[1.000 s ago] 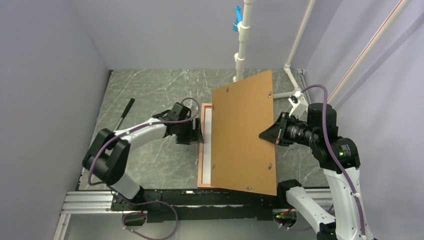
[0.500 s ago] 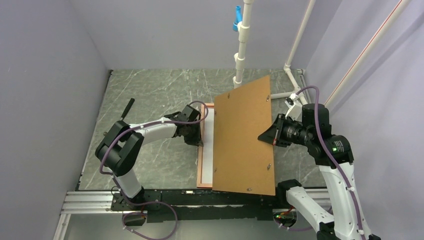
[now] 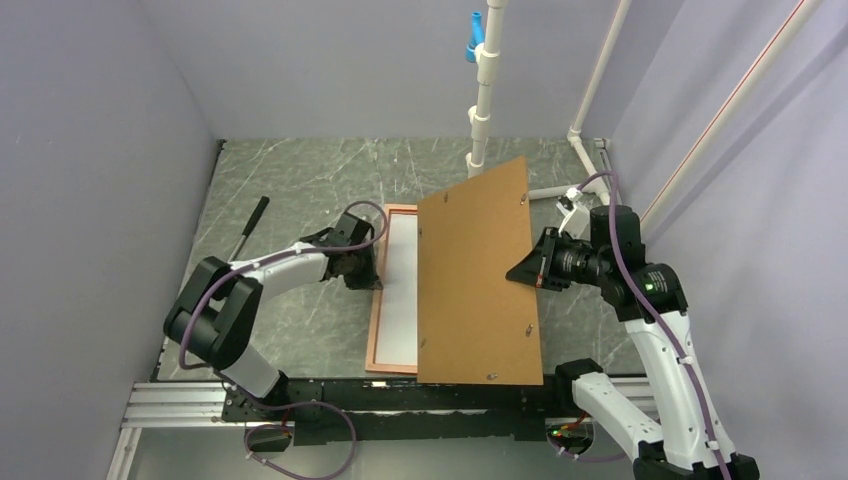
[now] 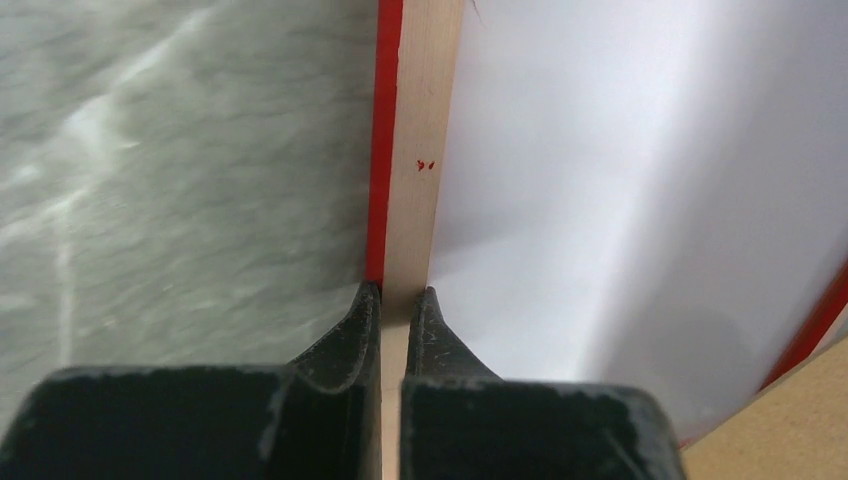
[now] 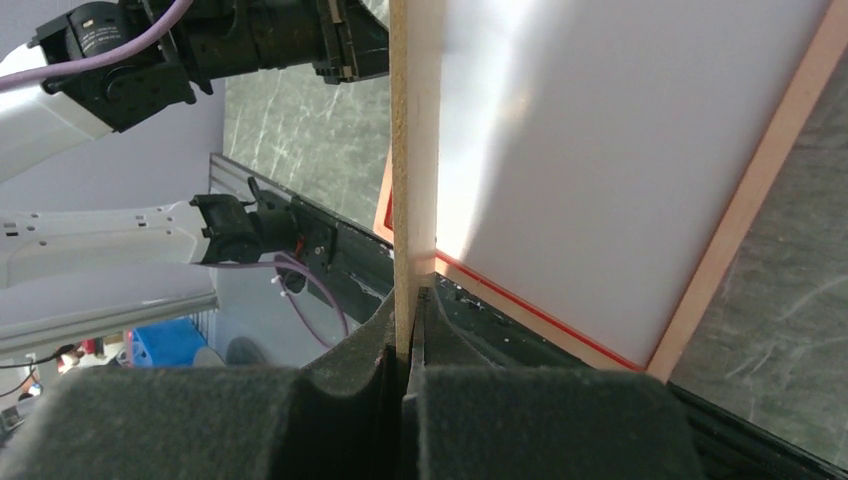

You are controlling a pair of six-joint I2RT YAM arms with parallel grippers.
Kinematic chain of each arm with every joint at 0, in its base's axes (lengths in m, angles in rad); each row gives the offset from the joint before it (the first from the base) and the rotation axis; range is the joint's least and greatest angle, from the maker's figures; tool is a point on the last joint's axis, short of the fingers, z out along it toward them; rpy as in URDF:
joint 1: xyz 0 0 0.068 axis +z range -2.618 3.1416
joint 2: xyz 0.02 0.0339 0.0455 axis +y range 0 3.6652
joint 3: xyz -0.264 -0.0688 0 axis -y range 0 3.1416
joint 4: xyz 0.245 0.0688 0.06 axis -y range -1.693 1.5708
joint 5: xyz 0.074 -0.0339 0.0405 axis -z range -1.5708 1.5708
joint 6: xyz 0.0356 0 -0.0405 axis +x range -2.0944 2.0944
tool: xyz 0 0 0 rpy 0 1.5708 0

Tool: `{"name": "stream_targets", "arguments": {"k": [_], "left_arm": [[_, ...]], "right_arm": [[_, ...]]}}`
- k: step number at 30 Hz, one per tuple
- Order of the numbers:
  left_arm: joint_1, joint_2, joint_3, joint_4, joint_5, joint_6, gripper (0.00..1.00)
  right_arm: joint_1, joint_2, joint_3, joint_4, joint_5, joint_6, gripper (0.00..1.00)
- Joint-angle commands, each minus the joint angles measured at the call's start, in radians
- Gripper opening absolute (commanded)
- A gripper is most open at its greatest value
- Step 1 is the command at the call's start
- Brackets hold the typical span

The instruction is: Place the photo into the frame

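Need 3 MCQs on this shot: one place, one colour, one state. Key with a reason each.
1. Where is the board relative to the frame?
A) lying flat to its left
B) held up over its right side
C) under it

2. What colour is the photo side facing up?
A) white
B) red
C) brown

3. What state is the left gripper in?
A) open
B) shut on the board
C) shut on the frame's edge

Key:
1 B, the right gripper pinches the board's edge above the frame.
2 A, only the plain back shows.
3 C, it clamps the left rail.
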Motion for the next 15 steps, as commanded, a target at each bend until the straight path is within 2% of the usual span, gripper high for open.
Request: {"name": "stream_targets", "arguments": {"k": [1,13,14,15], "left_arm": [[0.051,-0.085,-0.073,-0.035,-0.065,0.017,0.0],[0.063,-0.174,-0.162,0.017,-0.006,-0.027,0.0],[0.063,-0.178,-0.162,0.011,-0.008,-0.026,0.03],[0.064,-0.182,-0.164,0.009,-0.011,-0.024,0.11]], "right_arm": [[-0.002,0.002,-0.021,0.173,-0.087,0.033,0.0],[-0.002,0.021,-0.105,0.305,-0.155,0.081,0.0],[-0.003,0.023,-0.109,0.311,-0.158,0.083,0.0],[-0.002,0.026,-0.114,0.322,-0.162,0.084,0.0]]}}
